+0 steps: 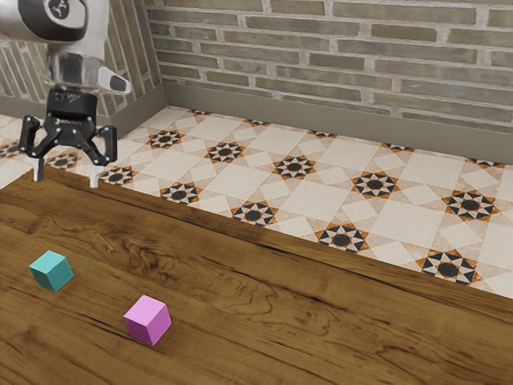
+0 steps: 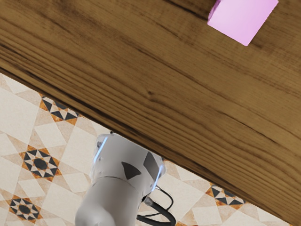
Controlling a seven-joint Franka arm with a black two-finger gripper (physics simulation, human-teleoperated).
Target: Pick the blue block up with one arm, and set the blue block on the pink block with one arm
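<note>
A teal-blue block [image 1: 52, 270] rests on the wooden table [image 1: 304, 321] near the exterior view's left edge. A pink block [image 1: 147, 319] lies a little to its right and nearer the front. High above the table's back edge hangs my gripper [image 1: 66, 175], open, with nothing between its fingers; the blue block sits well below it. In the wrist view the pink block [image 2: 242, 18] lies on the table far from my hand, and part of my own arm [image 2: 123, 188] stands over the tiled floor.
Patterned floor tiles [image 1: 321, 176] stretch beyond the table's back edge to a brick wall [image 1: 337, 56]. The table top runs on, bare wood, toward the exterior view's right.
</note>
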